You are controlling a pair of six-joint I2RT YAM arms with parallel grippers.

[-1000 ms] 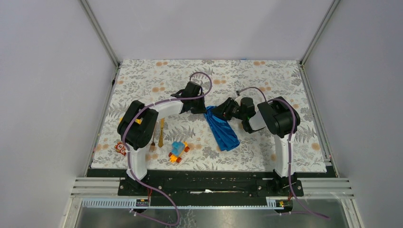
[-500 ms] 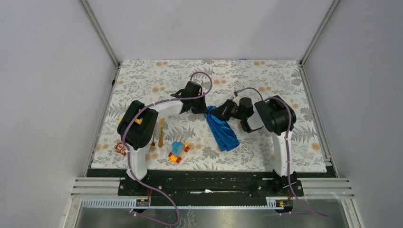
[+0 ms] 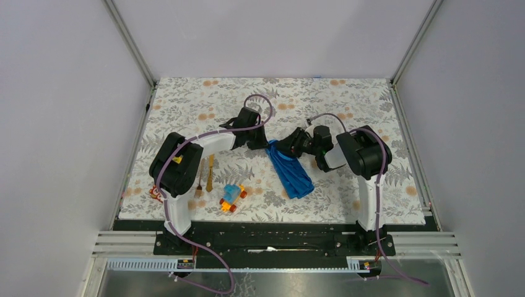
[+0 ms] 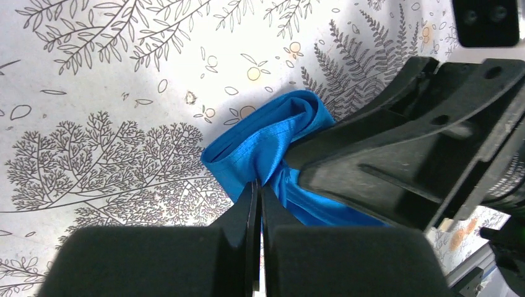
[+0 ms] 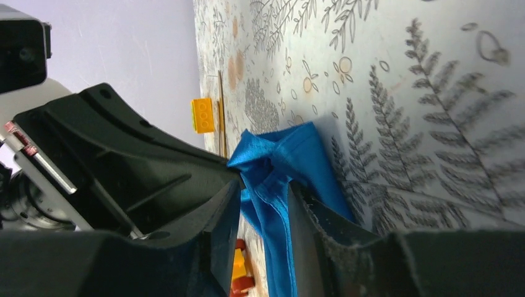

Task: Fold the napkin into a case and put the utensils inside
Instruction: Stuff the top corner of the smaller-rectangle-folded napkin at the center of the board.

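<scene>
Left end effector (image 4: 258, 187) closed, pinching bunched napkin (image 4: 267, 141)

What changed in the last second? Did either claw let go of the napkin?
Very little. The left arm's elbow eased slightly toward the table's left edge, and the right arm swayed left, then came back. Neither let go: the left claw is still pinched on the far end of the napkin, and the right claw is still part open around it. The napkin's lie, the utensils and the toy car are unchanged.
</scene>
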